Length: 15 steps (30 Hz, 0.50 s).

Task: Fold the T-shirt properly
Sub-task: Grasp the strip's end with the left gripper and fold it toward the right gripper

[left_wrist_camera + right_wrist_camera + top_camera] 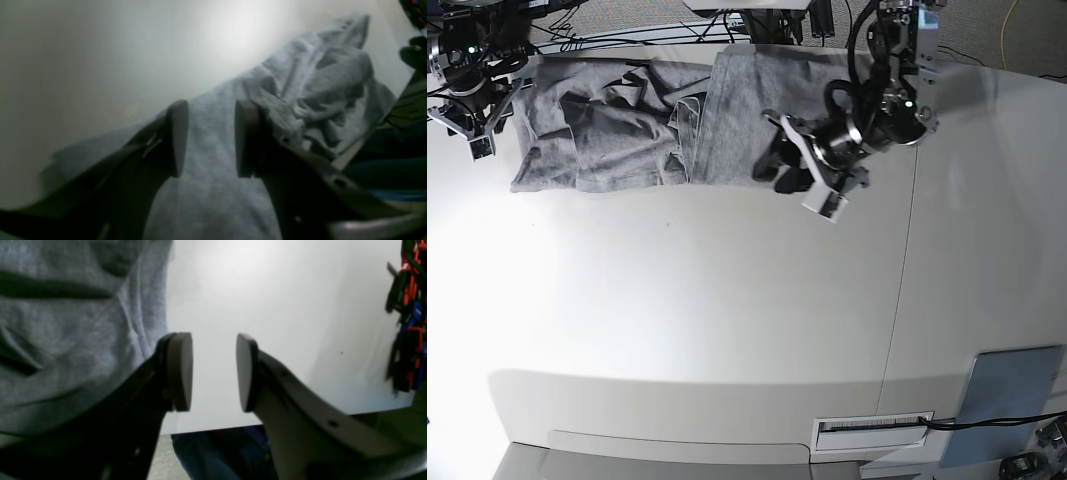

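Both tools gape; T-shirt (pixel 627 125) shows no readable lettering.

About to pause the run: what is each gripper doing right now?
Left gripper: open, over the T-shirt, holding nothing.
Right gripper: open, empty, beside the shirt.

The left arm's two-fingered dark grey hand (pixel 208 140) carries flat oval grey pads (pixel 178 138) on curved black struts dotted with small screw holes; the right arm's matching hand (pixel 213 371) looks alike; black cables loop over the left arm's upper joints.
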Motion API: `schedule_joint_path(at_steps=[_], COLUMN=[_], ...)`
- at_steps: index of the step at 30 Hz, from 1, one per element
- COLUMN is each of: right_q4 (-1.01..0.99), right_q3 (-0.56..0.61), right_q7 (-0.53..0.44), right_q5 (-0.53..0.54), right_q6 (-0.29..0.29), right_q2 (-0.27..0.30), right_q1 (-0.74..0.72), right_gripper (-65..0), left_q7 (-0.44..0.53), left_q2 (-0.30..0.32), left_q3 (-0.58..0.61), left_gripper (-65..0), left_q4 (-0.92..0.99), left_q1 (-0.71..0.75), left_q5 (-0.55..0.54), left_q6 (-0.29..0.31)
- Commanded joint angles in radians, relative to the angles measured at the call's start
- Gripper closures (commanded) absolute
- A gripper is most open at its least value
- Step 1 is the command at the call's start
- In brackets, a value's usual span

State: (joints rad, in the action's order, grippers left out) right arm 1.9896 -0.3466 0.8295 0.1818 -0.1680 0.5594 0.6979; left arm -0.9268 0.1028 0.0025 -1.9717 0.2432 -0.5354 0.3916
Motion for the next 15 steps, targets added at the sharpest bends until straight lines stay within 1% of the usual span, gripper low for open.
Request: schedule_joint_path(at_steps=[1, 3, 4, 5, 7, 8, 9, 11, 13, 15], right_q4=[0.012, 0.011, 0.011, 0.011, 0.011, 0.011, 0.011, 0.011, 0.011, 0.011], right_q3=[-0.011, -0.011, -0.011, -0.011, -0.011, -0.011, -0.012, -0.023, -0.046, -0.085], right_q7=[-0.021, -0.023, -0.022, -0.022, -0.013, -0.006, 0.002, 0.049, 0.082, 0.088], right_q5=[-0.008, -0.005, 0.006, 0.020, 0.047, 0.068, 0.095, 0.165, 0.206, 0.249], right_q6=[0.008, 0.008, 0.008, 0.005, -0.029, -0.034, -0.034, -0.034, -0.034, -0.049], right_q2=[0.017, 0.017, 0.017, 0.017, 0.017, 0.017, 0.017, 0.016, 0.016, 0.016], right_q1=[0.000, 0.000, -0.001, -0.003, -0.013, -0.015, -0.023, -0.046, -0.071, -0.087], right_gripper=[-22.2, -23.2, -25.6, -28.6, -36.2, -39.1, -40.2, -40.2, -40.2, -40.1], left_q7=[0.018, 0.018, 0.018, 0.018, 0.018, 0.019, 0.018, 0.018, 0.018, 0.018], left_q2=[0.000, 0.000, 0.000, 0.000, -0.003, -0.003, -0.002, -0.003, -0.003, -0.003], left_q3=[-0.014, -0.034, -0.038, -0.039, -0.037, -0.038, -0.038, -0.038, -0.038, -0.038], left_gripper=[-22.3, -22.3, -22.3, -22.3, -22.3, -22.3, -22.3, -22.3, -22.3, -22.3], left_q4=[-0.018, -0.018, -0.018, -0.018, -0.018, -0.018, -0.018, -0.018, -0.018, -0.018], left_q1=[-0.002, 0.005, 0.007, 0.010, 0.009, 0.009, 0.009, 0.009, 0.009, 0.009], left_q5=[-0.019, -0.018, -0.019, -0.019, -0.019, -0.023, -0.027, -0.026, -0.027, -0.028], left_q6=[0.014, 0.034, 0.042, 0.055, 0.077, 0.078, 0.078, 0.078, 0.078, 0.078])
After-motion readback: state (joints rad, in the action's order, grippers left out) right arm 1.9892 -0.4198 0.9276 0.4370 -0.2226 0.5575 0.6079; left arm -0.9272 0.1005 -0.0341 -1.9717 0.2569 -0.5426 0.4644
